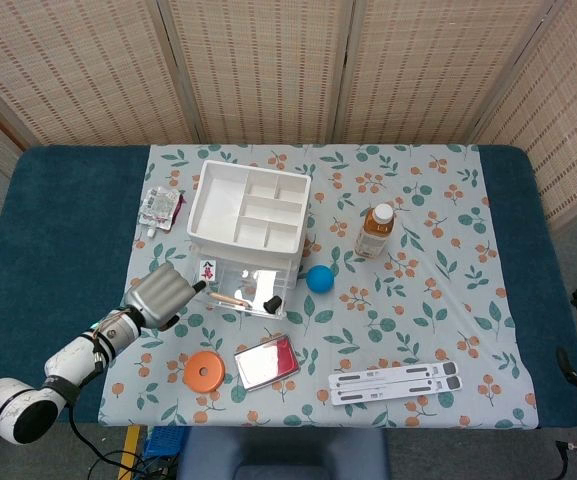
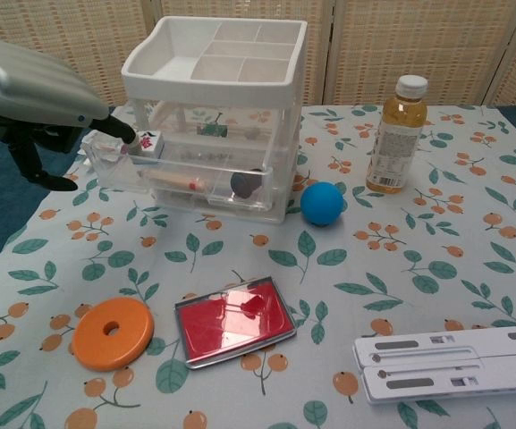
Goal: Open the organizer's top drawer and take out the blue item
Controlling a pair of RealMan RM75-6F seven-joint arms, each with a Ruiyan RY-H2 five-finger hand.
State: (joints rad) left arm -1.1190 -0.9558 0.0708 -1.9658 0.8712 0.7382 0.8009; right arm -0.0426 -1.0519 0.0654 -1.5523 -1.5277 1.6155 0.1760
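The left hand point(image 2: 38, 94) is at the organizer's point(image 2: 213, 116) left side, one outstretched fingertip point(image 2: 125, 136) at the pulled-out drawer's point(image 2: 186, 179) corner, holding nothing. The blue ball point(image 2: 321, 203) lies outside, right of the organizer.

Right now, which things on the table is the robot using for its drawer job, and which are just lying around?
For the job:
clear drawer organizer
its pulled-out drawer
left hand, fingertip at that drawer's corner

Just lying about:
blue ball
tea bottle
orange ring
red tin
white folding stand
snack packet
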